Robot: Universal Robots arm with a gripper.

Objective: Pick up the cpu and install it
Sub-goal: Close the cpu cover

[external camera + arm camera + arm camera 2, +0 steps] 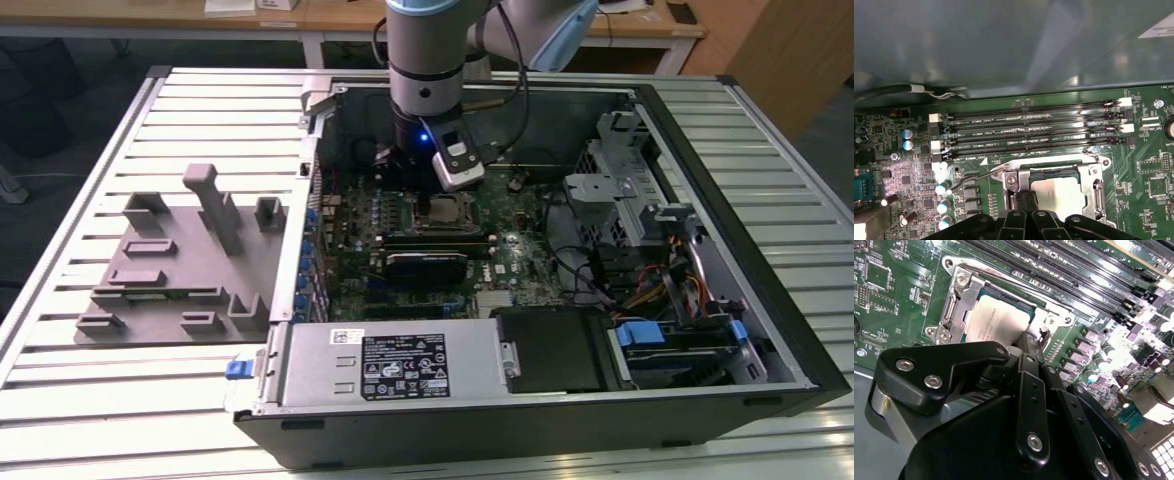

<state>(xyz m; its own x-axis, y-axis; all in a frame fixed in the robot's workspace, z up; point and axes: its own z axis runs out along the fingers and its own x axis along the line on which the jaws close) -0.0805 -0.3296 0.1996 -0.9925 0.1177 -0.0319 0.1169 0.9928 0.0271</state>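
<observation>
The cpu (996, 317), a flat square chip with a silvery lid, lies in the metal-framed socket (960, 297) on the green motherboard. In the first wrist view the cpu (1060, 192) shows within the socket frame (1095, 186). The exterior view has the cpu (438, 210) in the middle of the open computer case. My gripper (427, 190) hangs straight above it inside the case. Its black fingers are together, and the gripper (1030, 342) tip sits at the chip's edge by the socket frame. The same gripper (1024, 199) holds nothing between its fingers.
Several memory slots (1029, 131) run beside the socket, and a wire lever (974, 181) stands off it. A grey plastic tray (174, 260) lies on the slatted table at the exterior view's left. The power supply (387, 365) and drive cage (627, 195) crowd the case.
</observation>
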